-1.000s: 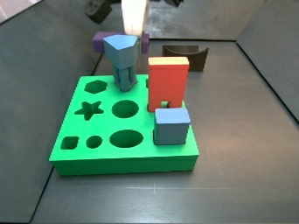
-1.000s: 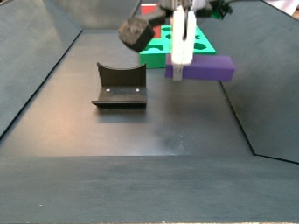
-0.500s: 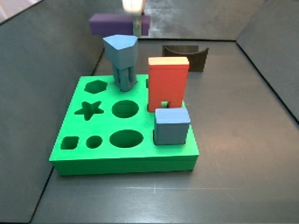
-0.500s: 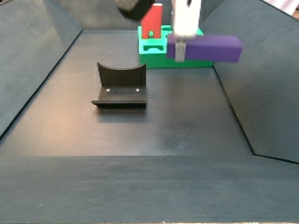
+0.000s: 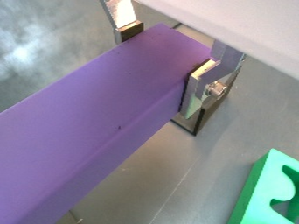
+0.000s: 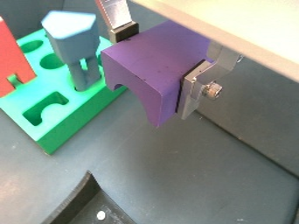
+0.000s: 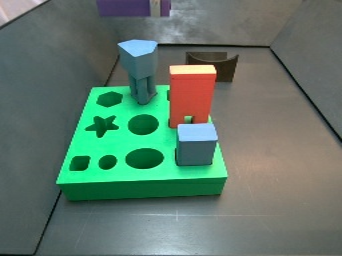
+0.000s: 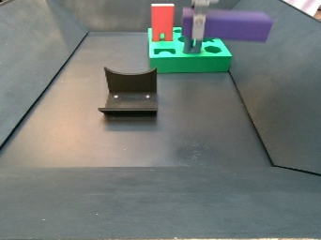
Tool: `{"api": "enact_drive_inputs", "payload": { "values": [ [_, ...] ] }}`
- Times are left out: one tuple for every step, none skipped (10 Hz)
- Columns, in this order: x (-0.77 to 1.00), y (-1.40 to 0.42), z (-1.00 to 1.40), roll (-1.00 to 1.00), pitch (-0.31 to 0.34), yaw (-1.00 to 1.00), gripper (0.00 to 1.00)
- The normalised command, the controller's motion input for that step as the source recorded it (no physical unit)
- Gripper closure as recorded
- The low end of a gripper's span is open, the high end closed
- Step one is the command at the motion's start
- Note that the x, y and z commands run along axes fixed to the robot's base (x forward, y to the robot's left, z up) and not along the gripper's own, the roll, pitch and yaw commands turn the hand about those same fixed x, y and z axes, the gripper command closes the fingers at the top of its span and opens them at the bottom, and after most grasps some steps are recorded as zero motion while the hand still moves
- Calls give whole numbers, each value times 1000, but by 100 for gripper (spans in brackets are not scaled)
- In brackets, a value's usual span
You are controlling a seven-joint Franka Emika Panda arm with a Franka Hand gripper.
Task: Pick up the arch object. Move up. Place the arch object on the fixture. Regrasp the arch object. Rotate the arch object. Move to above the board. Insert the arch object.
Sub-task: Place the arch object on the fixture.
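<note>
A dark grey floor (image 8: 175,141) with a dull sheen fills the workspace, closed in by dark sloping walls (image 8: 44,66) on the sides. On it lies the green board (image 7: 120,170), its star, hexagon, circle and square holes showing in a side view. A red block (image 7: 193,92), a blue-grey column (image 7: 138,68) and a small blue cube (image 7: 197,143) stand in the board. The dark fixture (image 8: 128,91) sits on the floor well apart from the board, its scooped top bare. High above the floor, the gripper (image 5: 163,52) clamps the purple arch block (image 5: 100,114) across its width, one silver finger (image 6: 201,80) flat against each side. In a side view the block (image 8: 236,26) hangs level near the top edge.
</note>
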Motion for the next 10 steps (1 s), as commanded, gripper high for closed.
{"api": "enact_drive_inputs", "payload": {
  "values": [
    [1000, 184, -24, -35, -18, 1000, 100],
    [1000, 185, -44, -35, -18, 1000, 100],
    [1000, 166, -44, -35, -16, 1000, 100],
    [1000, 154, -38, -36, -15, 1000, 100],
    [1000, 144, -38, -38, -13, 1000, 100],
    [1000, 135, -38, -39, -11, 1000, 100],
    [1000, 123, -36, -42, -8, 1000, 100],
    [1000, 113, -33, -44, -5, 1000, 100],
    [1000, 103, -32, -47, 0, 1000, 100],
    [1000, 95, -31, -51, 5, 1000, 100]
  ]
}}
